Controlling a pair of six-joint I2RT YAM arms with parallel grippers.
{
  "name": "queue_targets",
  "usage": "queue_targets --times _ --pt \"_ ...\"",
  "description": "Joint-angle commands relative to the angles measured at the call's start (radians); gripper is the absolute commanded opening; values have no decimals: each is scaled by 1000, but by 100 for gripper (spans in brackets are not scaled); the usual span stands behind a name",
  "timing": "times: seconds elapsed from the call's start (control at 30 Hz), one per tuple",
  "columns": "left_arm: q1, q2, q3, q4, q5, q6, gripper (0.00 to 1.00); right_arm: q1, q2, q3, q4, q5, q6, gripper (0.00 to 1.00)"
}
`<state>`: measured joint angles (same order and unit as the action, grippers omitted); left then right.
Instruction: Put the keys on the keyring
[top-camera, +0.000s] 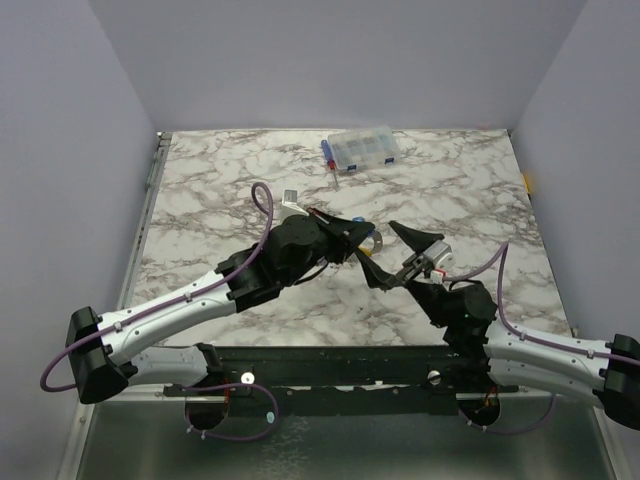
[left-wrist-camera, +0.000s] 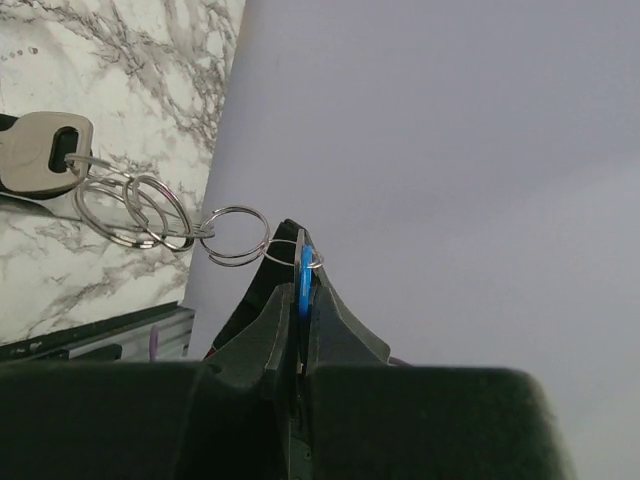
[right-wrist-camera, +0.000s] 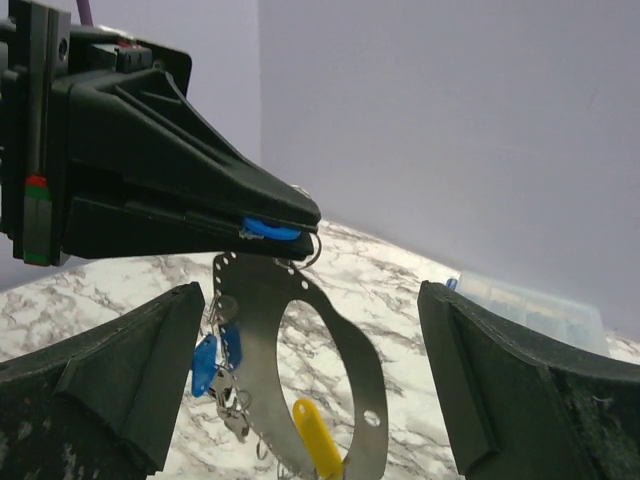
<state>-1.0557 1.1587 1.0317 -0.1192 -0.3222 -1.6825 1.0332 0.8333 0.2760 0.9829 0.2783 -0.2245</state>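
Blue plastic shows between the tips of the left gripper (right-wrist-camera: 295, 222), and both wrist views tell me its jaws are closed tight on a blue key (left-wrist-camera: 305, 278), edge-on between the fingers. The left arm reaches diagonally from its near-left base to the middle of the marble table (top-camera: 220, 180), held clear of the surface. Its wrist is rolled so far that in its own camera the tabletop stands upright at the left. From the pinched key a string of small rings (left-wrist-camera: 235, 235) runs off to a grey tag (left-wrist-camera: 40, 155). Below that gripper hangs the keyring (right-wrist-camera: 258, 330), a flat silver hoop with small holes along its band. Two more blue keys (right-wrist-camera: 205, 365) and a fine chain hang at its left side, and a yellow key (right-wrist-camera: 315, 440) hangs low in front. The right arm comes in from the near right with its elbow bent. The right gripper (top-camera: 393, 255) points at the left one with its jaws spread wide and nothing in them. In its own view one finger sits on each side of the hoop, but I cannot tell whether they reach around it or stop just short. A clear box (top-camera: 360, 150) sits at the far edge.
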Motion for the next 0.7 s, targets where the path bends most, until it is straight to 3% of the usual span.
queue_targets --times 0.0,0.4,0.57,0.67 --pt "0 -30 -8 82 40 7 0 4 0 49 -8 -24 -32 100" --pt "-1 -43 -56 163 75 -13 0 4 111 99 58 6 -49 94" --pt "-1 -45 -71 194 85 -23 0 4 159 111 95 18 -84 87" --pt "-1 -49 -77 207 86 -27 0 4 181 109 120 28 -99 74"
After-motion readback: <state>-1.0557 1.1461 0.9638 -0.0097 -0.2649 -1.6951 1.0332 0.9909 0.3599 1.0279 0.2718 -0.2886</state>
